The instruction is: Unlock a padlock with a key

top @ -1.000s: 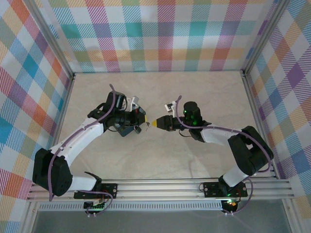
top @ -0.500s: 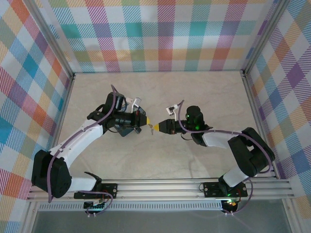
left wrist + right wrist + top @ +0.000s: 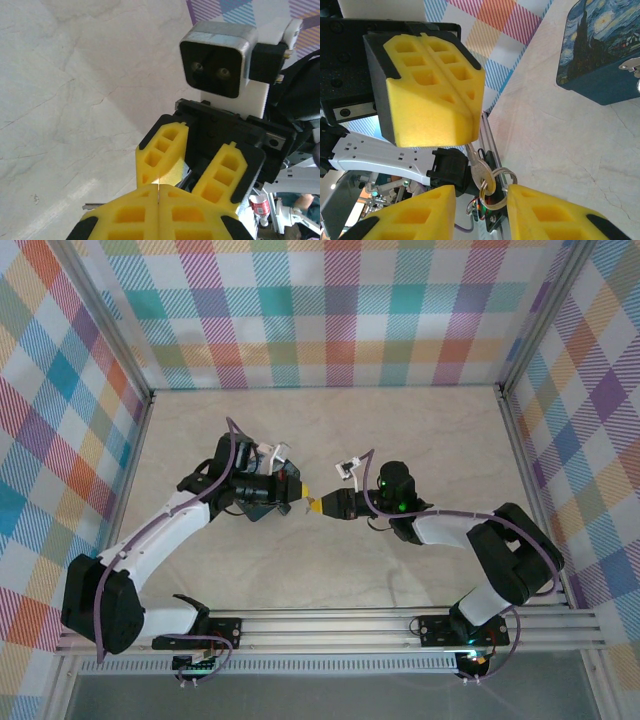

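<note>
Jaws of the left gripper (image 3: 469,117) pinch the key (image 3: 479,172) by its blade, its ring dangling between the right gripper's (image 3: 481,194) parted jaws, seemingly for a handover, with a box (image 3: 600,55) resting on the surface (image 3: 560,145) just beside them.

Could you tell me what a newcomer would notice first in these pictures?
At mid-table, the yellow-tipped left hand is shut on the key, which hangs inside the open right hand facing it. Nearby on the table lies a box with a starry-night print.
</note>
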`<state>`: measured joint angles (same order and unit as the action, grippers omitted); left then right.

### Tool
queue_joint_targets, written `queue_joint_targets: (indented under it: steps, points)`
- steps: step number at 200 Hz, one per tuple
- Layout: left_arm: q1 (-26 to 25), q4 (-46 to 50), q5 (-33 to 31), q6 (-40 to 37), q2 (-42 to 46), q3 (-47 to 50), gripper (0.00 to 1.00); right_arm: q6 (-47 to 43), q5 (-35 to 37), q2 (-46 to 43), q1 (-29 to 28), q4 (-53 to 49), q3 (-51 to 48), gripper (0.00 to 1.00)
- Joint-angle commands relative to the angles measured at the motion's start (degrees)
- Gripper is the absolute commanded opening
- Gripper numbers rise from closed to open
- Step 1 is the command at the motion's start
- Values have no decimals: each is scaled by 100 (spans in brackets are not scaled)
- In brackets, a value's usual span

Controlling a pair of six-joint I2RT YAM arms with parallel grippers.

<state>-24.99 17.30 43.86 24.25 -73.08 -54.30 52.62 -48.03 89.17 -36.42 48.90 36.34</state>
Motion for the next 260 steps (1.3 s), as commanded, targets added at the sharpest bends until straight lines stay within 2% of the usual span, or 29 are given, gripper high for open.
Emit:
queue_joint_targets:
  steps: [1, 70, 112, 178, 260]
  points:
    - [-22, -430, 204, 190, 188, 151, 0, 20, 6, 57, -57, 252, 150, 29]
    - [-23, -631, 281, 352, 284, 320, 0, 108, 50, 24, -75, 457, 122, 25]
    - [-32, -794, 352, 476, 415, 421, 0, 226, -1, 100, -87, 611, 141, 19]
    - [-76, -904, 535, 462, 456, 479, 0, 352, 31, 145, -93, 834, 129, 18]
    - [-176, -904, 611, 484, 508, 469, 0, 297, 120, 13, -93, 694, 128, 12]
